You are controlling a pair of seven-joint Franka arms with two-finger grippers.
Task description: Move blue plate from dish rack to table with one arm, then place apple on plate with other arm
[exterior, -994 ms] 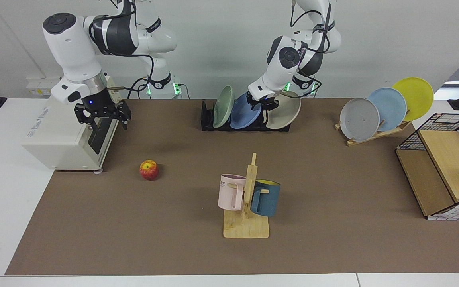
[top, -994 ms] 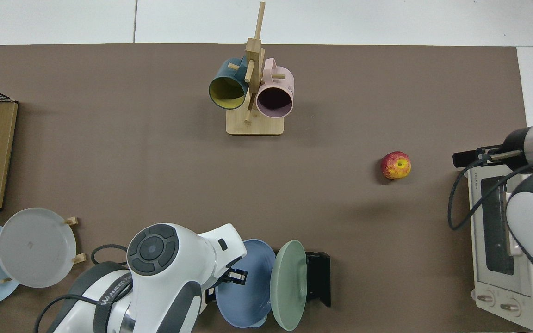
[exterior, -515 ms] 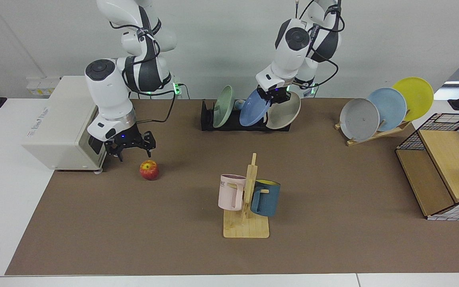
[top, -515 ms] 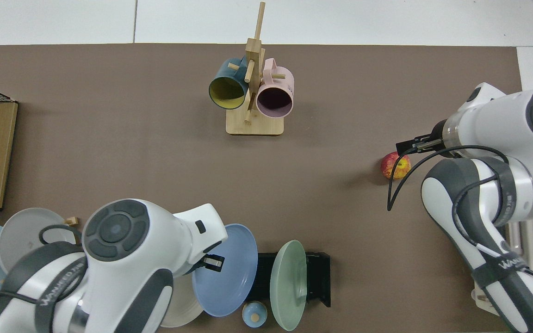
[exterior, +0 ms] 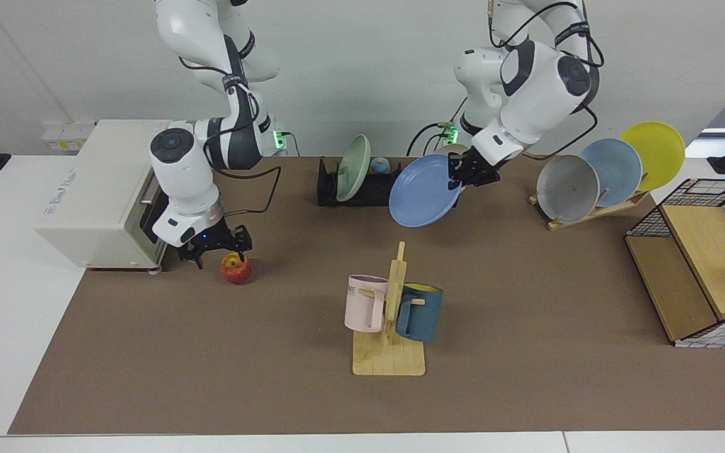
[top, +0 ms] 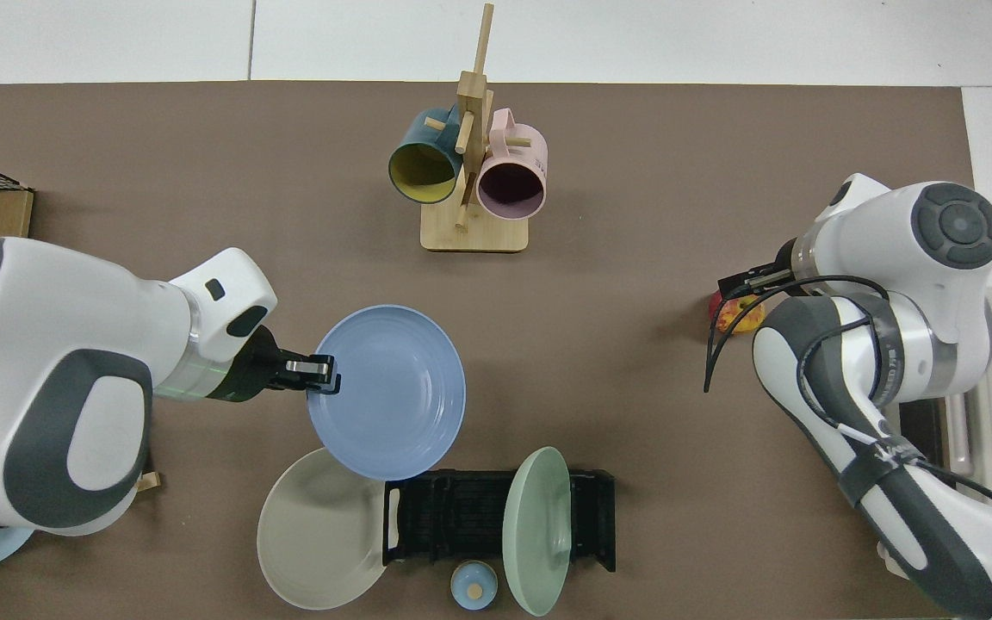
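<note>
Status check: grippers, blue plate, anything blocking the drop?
Left gripper shut on blue plate, clear of dish rack, above table. Right gripper open above apple. Mug stand nearby.

The table (exterior: 526,377) carries the apple (exterior: 236,269), the dish rack (exterior: 369,189).

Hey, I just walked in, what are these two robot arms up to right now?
The left gripper is shut on the rim of the blue plate and holds it in the air, clear of the black dish rack, above the brown table. The right gripper is coming down above the apple, which sits on the mat beside the toaster oven. A green plate stands in the rack; a beige plate lies by its end.
</note>
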